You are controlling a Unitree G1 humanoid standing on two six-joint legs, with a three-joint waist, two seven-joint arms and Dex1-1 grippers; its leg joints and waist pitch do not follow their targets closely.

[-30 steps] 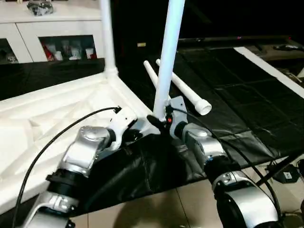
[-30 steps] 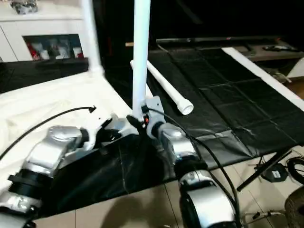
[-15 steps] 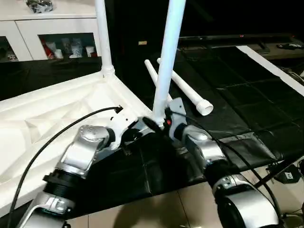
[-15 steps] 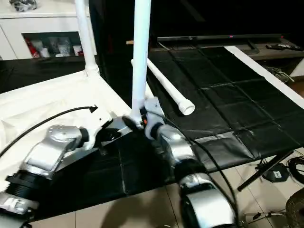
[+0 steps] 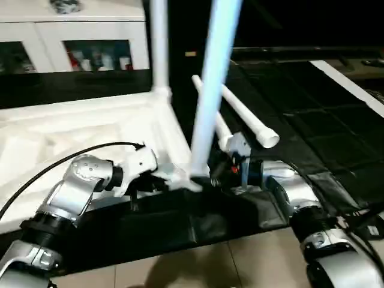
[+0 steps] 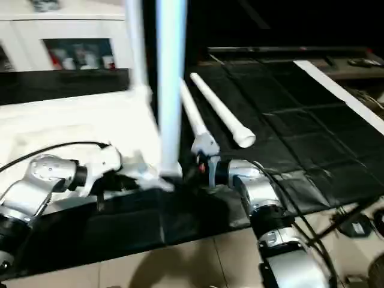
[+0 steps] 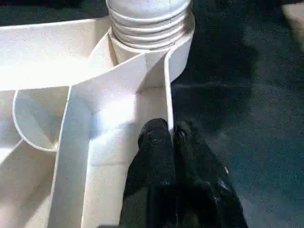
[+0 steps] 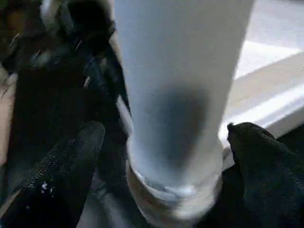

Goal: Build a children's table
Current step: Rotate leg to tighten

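Observation:
The children's table top (image 5: 72, 129) lies upside down, ribbed side up. One leg (image 5: 159, 48) stands in the far corner socket. A second leg (image 5: 213, 90) stands upright in the near corner socket (image 5: 198, 179). My right gripper (image 8: 164, 135) is open, with one finger (image 8: 71, 161) on each side of this leg's base and a gap to the tube. My left gripper (image 7: 171, 135) is shut and rests on the rib beside that socket, holding that rib between its fingers. Two loose legs (image 5: 243, 114) lie on the black cloth behind.
A white cabinet with glass doors (image 5: 90, 45) stands at the back left. Black cloth (image 5: 312, 126) covers the work surface, with a white strip (image 5: 351, 87) along its right side. Tiled floor (image 5: 198, 270) and cables (image 5: 366, 219) show below the front edge.
My right gripper's fingers have spread wider around the near leg's base. The camera has shifted, so the whole scene sits differently. The left gripper stays shut by the socket.

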